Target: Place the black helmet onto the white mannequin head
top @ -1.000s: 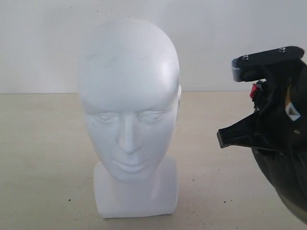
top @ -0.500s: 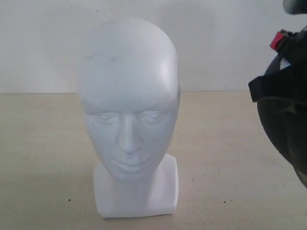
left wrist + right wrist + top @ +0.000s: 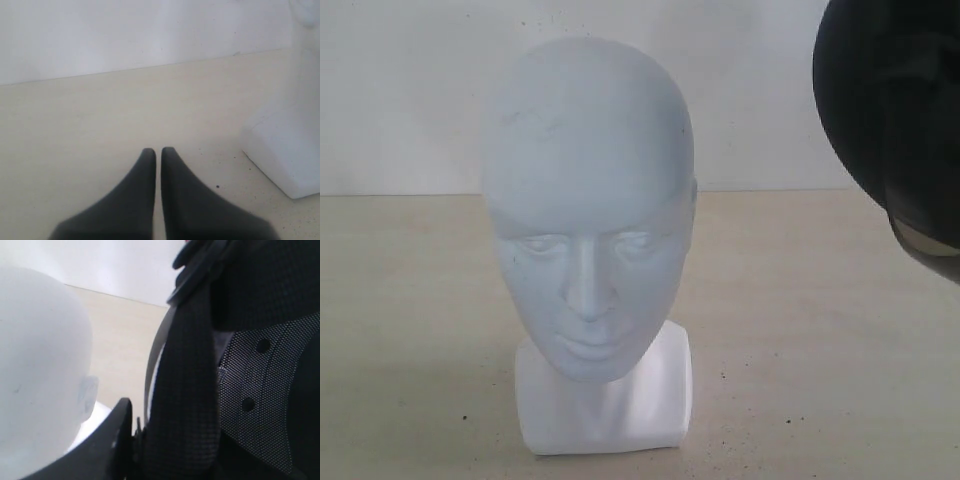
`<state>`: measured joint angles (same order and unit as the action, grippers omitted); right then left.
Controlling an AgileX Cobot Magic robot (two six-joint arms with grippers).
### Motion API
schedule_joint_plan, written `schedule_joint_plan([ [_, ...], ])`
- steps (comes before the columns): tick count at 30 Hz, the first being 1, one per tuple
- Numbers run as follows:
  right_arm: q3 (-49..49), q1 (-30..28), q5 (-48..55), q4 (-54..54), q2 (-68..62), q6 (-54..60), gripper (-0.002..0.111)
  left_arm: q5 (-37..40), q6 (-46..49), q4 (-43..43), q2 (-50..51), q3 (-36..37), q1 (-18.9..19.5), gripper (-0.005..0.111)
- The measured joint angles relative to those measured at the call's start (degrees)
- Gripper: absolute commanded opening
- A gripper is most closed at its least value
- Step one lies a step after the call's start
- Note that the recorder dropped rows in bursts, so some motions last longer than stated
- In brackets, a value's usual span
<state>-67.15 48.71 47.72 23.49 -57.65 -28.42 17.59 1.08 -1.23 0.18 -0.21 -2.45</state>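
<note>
The black helmet [image 3: 885, 100] hangs aloft, beside and clear of the bare white mannequin head [image 3: 588, 190] on the table [image 3: 790, 330], the right claw [image 3: 131, 435] apparently clamped on its edge, the left claw [image 3: 158, 156] pinched together, so seating it is yet to do.

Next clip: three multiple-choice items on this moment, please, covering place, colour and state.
1. Where is the black helmet in the exterior view?
A. On the head.
B. Aloft at upper right, apart from the head.
C. Resting against its neck.

2. What colour is the mannequin head?
A. White.
B. Red.
C. Black.

3. How is the left tool?
A. Wide open.
B. Shut, empty.
C. Clamped on the helmet.

Key: B, it hangs clear of the head; A, it is plain white; B, its fingers nearly meet with nothing between.
</note>
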Motion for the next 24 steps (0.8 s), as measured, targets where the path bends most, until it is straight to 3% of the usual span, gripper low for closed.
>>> schedule_joint_plan([
  [9,-4.0,0.0,1.0,0.0,0.0,4.0,0.0,0.0,0.1,0.0,0.0,0.0,0.0,0.005],
  [24,-6.5,0.0,-0.3,-2.3,0.1,5.3,0.0,0.0,12.5,-8.3,0.0,0.0,0.0,0.005],
])
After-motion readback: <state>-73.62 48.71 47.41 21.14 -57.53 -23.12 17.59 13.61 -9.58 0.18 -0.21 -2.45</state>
